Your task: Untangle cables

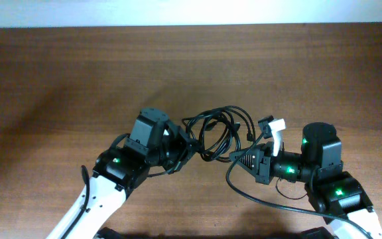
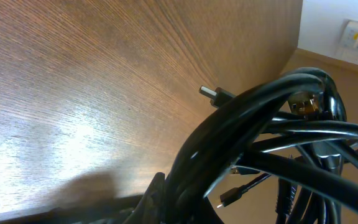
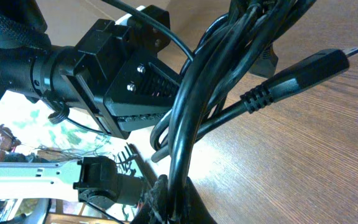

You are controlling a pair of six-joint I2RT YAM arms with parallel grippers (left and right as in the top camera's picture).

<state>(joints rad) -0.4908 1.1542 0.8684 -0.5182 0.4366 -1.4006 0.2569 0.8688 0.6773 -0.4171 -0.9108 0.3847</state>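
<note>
In the middle of the table (image 1: 78, 79), between the two arms, the cables (image 1: 217, 129) sit in one knotted clump of black loops, and the left gripper has hold of it, with the right gripper shut beside it. The left gripper (image 1: 183, 147) is pressed together on several strands at once; its wrist view shows a thick sheaf of cords running straight down into its fingers. The right gripper (image 1: 236, 158) is shut tight, on one thin cord at most. The left gripper has not singled out one cord, and that looks to me like the main worry: if the arms draw apart while it pinches a whole sheaf, the loops between them would likely cinch tighter rather than open. A fat moulded plug (image 3: 309, 68) juts out of the bundle near the right gripper, and a silver-tipped plug (image 2: 209, 92) pokes out over the wood on the left side; either could hook on a loop as cords slide and lock the knot. The cords look smooth and glossy, so a strand could also slip out of a pinch under tension and spring back. One black cord curves from the right gripper's wrist camera down past the right arm; it does not belong to the bundle, but it could snag there.
</note>
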